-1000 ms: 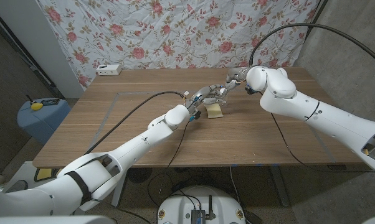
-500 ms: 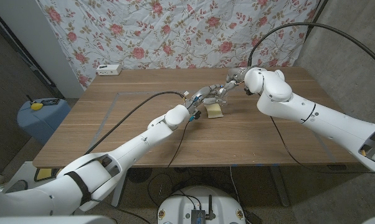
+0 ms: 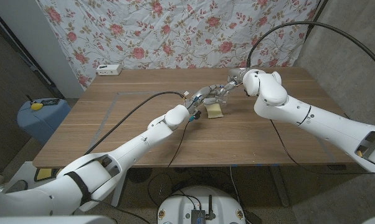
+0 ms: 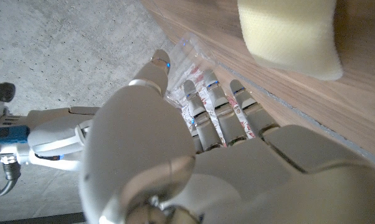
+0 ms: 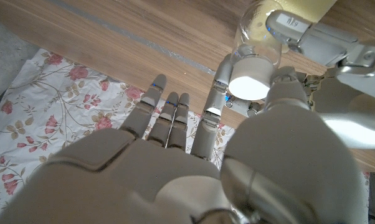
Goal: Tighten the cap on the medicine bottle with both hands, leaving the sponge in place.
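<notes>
The clear medicine bottle stands tilted past mid-table, gripped by my left hand. In the left wrist view the fingers wrap around the bottle's clear body. My right hand reaches in from the far right side. In the right wrist view its thumb and a finger pinch the white cap, with the bottle's clear body beyond it. The yellow sponge lies on the table just in front of the bottle, also seen as a pale block.
A white box sits at the table's far left edge. A blue bin with a yellow object stands on the floor to the left. A floral cloth hangs behind the table. A cable runs along my left arm.
My right arm has swung a little to the left and turned at the wrist while its hand stays at the cap. The left hand, bottle and sponge have stayed put.
</notes>
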Tool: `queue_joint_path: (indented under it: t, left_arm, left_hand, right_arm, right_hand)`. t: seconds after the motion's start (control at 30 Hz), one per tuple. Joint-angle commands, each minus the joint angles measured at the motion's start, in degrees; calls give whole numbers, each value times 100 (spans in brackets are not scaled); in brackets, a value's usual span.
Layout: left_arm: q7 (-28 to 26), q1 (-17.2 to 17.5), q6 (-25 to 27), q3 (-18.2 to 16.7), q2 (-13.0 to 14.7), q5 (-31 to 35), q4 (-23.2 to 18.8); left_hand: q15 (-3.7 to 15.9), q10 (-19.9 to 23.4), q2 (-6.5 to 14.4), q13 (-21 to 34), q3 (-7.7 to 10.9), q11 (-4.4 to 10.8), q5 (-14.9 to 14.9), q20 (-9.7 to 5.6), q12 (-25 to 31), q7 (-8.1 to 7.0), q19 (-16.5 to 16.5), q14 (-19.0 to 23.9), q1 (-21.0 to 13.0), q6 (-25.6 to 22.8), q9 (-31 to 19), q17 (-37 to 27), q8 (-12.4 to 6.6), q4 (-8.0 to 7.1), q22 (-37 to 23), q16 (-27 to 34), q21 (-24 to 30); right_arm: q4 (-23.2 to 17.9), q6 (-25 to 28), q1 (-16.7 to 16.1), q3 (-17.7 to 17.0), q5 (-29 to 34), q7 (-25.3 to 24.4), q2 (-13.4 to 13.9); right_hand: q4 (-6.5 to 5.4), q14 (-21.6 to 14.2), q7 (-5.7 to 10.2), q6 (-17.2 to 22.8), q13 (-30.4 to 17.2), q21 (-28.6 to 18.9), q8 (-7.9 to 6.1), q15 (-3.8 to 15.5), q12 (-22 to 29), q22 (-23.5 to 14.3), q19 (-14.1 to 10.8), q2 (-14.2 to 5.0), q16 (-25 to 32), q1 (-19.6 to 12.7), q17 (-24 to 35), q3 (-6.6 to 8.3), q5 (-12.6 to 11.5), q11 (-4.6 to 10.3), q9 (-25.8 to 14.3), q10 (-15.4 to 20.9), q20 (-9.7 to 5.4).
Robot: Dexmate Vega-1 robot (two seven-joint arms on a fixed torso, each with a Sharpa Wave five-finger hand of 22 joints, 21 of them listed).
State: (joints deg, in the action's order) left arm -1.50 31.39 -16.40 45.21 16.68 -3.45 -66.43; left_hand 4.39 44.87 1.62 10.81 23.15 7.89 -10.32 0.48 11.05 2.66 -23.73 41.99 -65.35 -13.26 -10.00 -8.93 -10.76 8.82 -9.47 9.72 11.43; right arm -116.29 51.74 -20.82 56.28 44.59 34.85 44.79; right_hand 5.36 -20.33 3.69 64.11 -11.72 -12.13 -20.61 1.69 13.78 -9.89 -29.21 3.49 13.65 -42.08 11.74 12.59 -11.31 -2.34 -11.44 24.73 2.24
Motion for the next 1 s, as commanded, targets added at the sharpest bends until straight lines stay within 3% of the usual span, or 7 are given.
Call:
queue_joint_path:
  t: [0.03,0.33,0.47,0.5,0.8,0.83,1.0]
  left_arm:
    - [-34,23,10,-5,-6,-1,-12]
    - [-70,49,19,-10,-11,-4,-23]
    - [-75,50,20,-9,-11,-1,-22]
    - [-80,50,17,-10,-13,0,-18]
    - [-59,28,-13,-4,-32,-11,34]
    - [-67,26,-15,-2,-32,-2,37]
    - [-64,26,-8,-5,-33,-10,36]
  left_hand:
    - [358,73,17,12,58,15,-47,-46,27,20,4,57,22,-37,-14,-16,7,7,-19,17,-20]
    - [353,74,11,12,64,17,-46,-55,26,17,6,64,32,-39,-14,-16,6,4,-19,16,-27]
    - [347,76,6,12,68,24,-46,-66,27,11,9,60,32,-43,-14,-15,5,6,-19,13,-30]
    - [350,77,5,12,69,25,-46,-67,27,12,8,58,28,-45,-14,-15,4,8,-19,12,-31]
    - [336,66,6,13,81,12,-47,-73,22,12,16,62,37,-43,-14,-15,6,3,-20,11,-38]
    - [340,69,6,13,82,14,-47,-76,23,7,14,61,35,-45,-14,-15,5,5,-20,10,-38]
    - [337,75,6,13,87,28,-48,-80,25,8,19,64,40,-48,-14,-16,4,2,-20,11,-42]
  right_arm:
    - [110,21,-162,-8,397,-55,-152]
    - [209,-8,-292,-80,589,-202,-299]
    - [252,-3,-335,-104,654,-221,-363]
    - [261,26,-349,-109,683,-228,-385]
    - [273,101,-478,-169,837,-328,-456]
    - [276,114,-479,-168,856,-311,-463]
    - [290,117,-483,-171,922,-245,-479]
  right_hand:
    - [-54,-120,5,174,7,-29,-55,27,33,-17,-105,-9,54,88,13,-1,-3,7,-9,117,-39]
    - [-98,-371,33,640,15,-48,-151,107,68,-22,-275,24,89,310,-2,-56,-11,58,18,412,-108]
    - [-89,-465,46,917,19,-49,-216,170,84,-24,-339,24,87,357,-14,-55,-15,124,30,567,-147]
    - [-93,-497,63,1023,21,-47,-240,205,92,-25,-360,30,85,394,-15,-64,-14,208,35,637,-157]
    - [-198,-700,12,1543,30,-46,-359,273,128,-29,-486,103,106,756,-7,-190,-27,304,65,990,-219]
    - [-217,-713,-5,1590,33,-37,-374,271,107,-30,-497,106,96,828,-6,-215,-43,377,72,1021,-232]
    - [-234,-754,-7,1651,36,-33,-404,310,104,-30,-519,126,95,900,-8,-245,-56,388,78,1090,-247]
